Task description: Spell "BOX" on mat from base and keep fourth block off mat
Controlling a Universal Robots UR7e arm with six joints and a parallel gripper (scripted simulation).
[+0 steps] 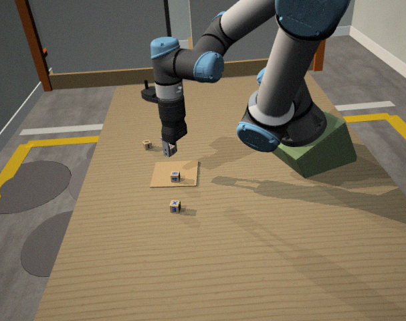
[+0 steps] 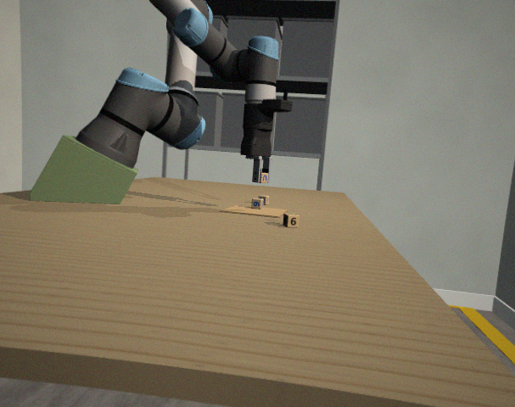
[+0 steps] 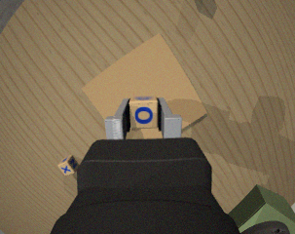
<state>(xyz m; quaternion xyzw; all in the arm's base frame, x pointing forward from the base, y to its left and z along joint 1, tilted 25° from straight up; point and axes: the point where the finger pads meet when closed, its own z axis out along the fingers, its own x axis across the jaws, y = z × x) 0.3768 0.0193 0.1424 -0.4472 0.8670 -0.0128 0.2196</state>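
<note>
The work looks partly done: a small pale wooden cube with a blue B-like mark on top (image 1: 175,176) (image 2: 257,203) sits on the thin square tan mat (image 1: 161,174) (image 2: 249,211) (image 3: 147,68). The tool (image 1: 170,150) (image 2: 260,174) (image 3: 143,108) is closed on the pale wooden cube with a blue O on top (image 1: 172,149) (image 2: 265,177) (image 3: 144,113), held up above the tabletop (image 1: 126,241) (image 2: 204,284) (image 3: 35,68). The pale wooden cube with a blue X on top (image 1: 174,206) (image 2: 265,199) (image 3: 67,166) lies off the mat, beyond its left edge as seen from the base. The pale wooden cube with black marks (image 1: 147,144) (image 2: 291,220) is also off it, on the other side, and can probably stay there.

Left to do: set O just right of B, then X right of O, both upright. Whether B stands upright is too small to tell. Room toward the mat's right edge looks limited, so O should go close to B, with space for the fingers, leaving X fully inside the edge
</note>
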